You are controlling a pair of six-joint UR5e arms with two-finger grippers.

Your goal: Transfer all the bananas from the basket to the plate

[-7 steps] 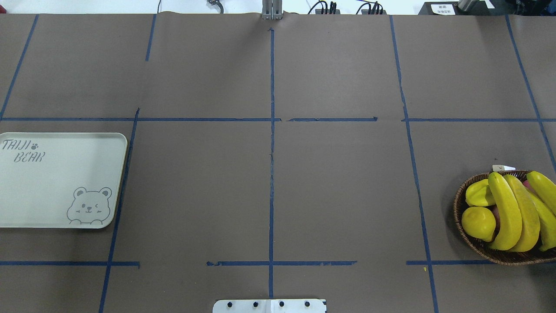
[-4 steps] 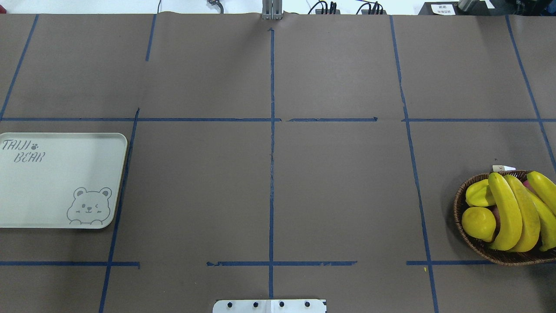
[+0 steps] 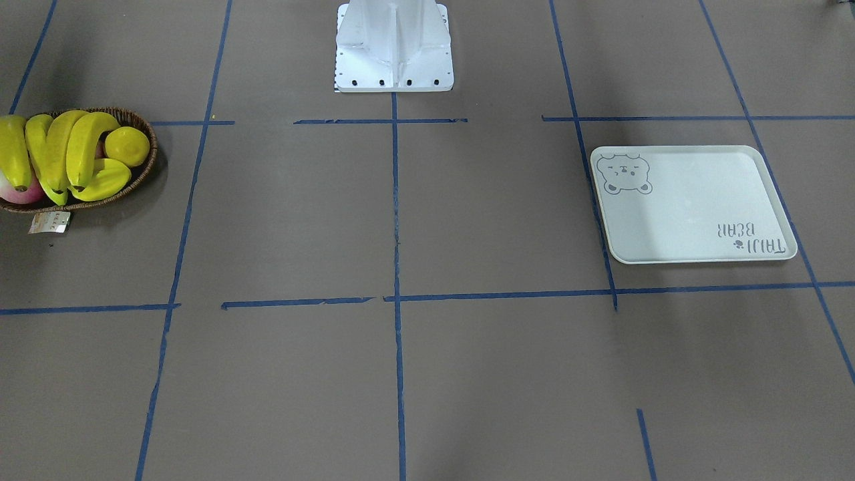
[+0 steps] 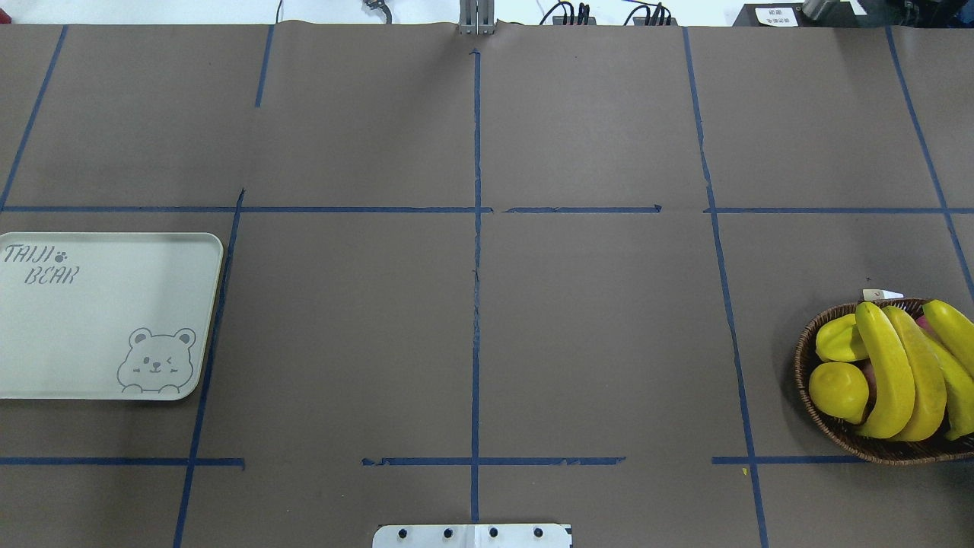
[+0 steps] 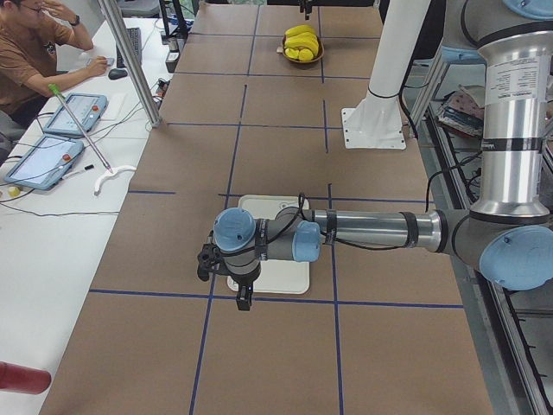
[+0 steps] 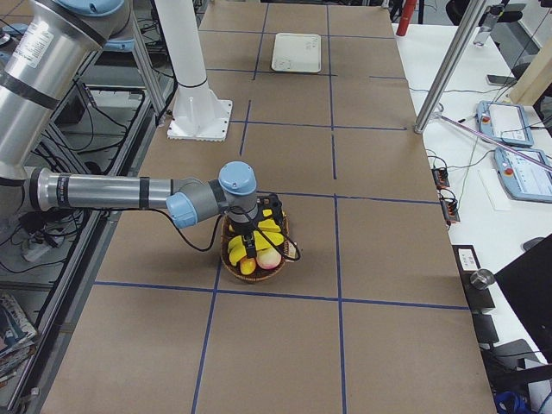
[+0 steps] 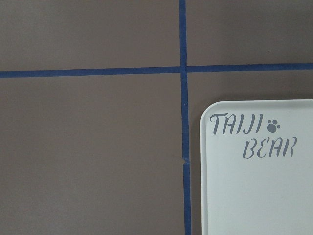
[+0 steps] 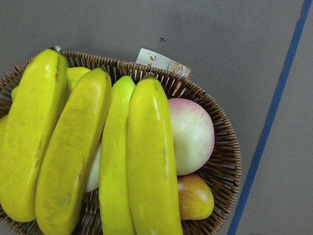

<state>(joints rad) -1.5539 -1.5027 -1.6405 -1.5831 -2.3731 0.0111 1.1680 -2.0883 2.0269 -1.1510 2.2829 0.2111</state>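
Well, all four bananas lie side by side in the wicker basket at the right end of my table, resting on a pink peach. The bear-print plate sits well apart at the left end. My right gripper hangs over the basket. The left gripper seems to hang over a plate corner. From these side views I cannot tell how either one's jaws stand.
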